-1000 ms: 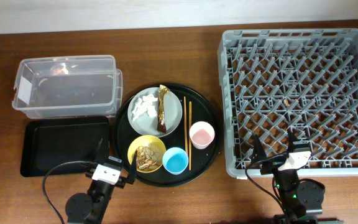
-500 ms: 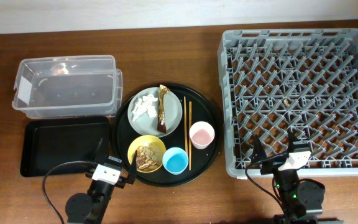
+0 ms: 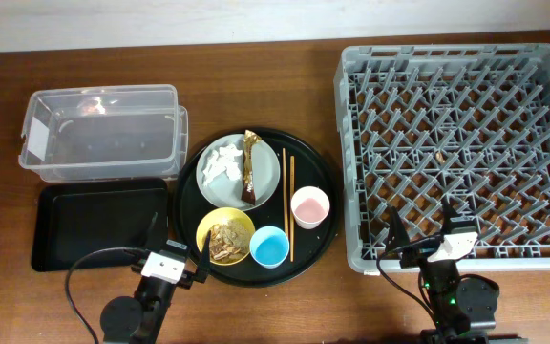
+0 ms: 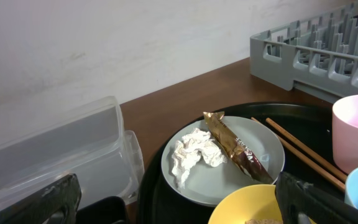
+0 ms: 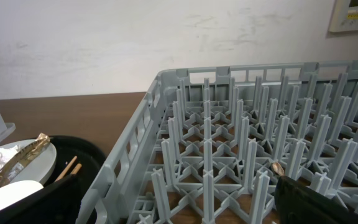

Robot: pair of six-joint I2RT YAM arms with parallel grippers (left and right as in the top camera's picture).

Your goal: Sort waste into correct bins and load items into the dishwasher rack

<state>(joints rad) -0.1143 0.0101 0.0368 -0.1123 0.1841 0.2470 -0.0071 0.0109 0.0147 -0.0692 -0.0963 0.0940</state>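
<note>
Ahead and to the left of my left end effector sit the two bins: the shallow black tray just beside it and the clear plastic tub beyond. The shallow black tray looks bare. The tub shows only a small pinkish speck near its far wall, which I cannot identify.

My left end effector hangs spread wide and holds nothing, low over the desk at the near rim of the round black tray. Ahead of it and to its right, everything sits on that round tray:

- the yellow bowl, nearest, with brown food scraps
- the grey plate beyond, carrying crumpled white paper bits and the brown-gold wrapper
- then the light blue cup, the wooden chopsticks and the pink cup

Further right, my right end effector is likewise spread wide and empty at the near wall of the dishwasher rack. The rack stretches ahead of it with no dishes among its pegs, only a small brown fragment.

I judge the task barely begun, if at all. All the waste is unsorted, and every dish and the chopsticks are yet to be loaded.
</note>
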